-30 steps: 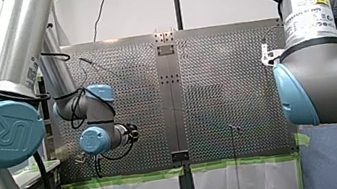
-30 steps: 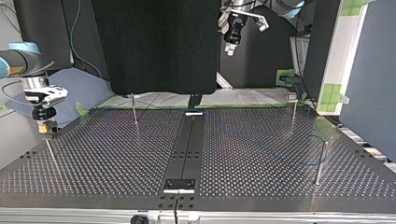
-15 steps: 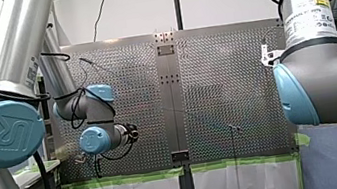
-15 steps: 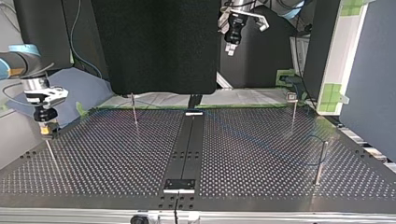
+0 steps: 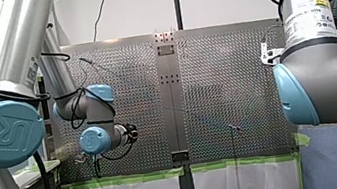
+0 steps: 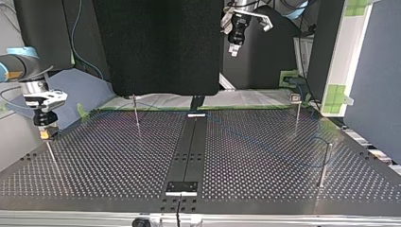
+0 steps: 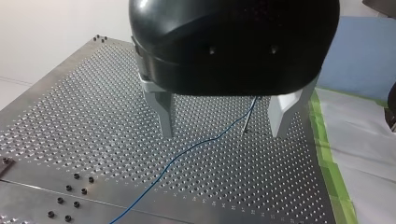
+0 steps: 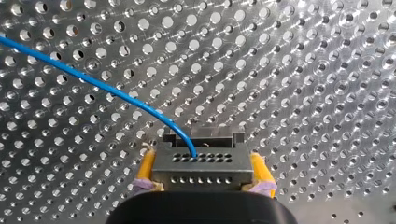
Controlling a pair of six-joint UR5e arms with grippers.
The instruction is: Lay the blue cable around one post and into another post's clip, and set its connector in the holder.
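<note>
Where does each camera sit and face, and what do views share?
Front view: behind and above the arms, facing over the perforated table; my left arm at left, my right arm at right.
Top view: across the table, facing the arms; my right gripper at left, my left gripper high.
Left wrist view: past my open left gripper onto the blue cable.
Right wrist view: along my right gripper, shut on the connector.
Both wrist views share the blue cable.
</note>
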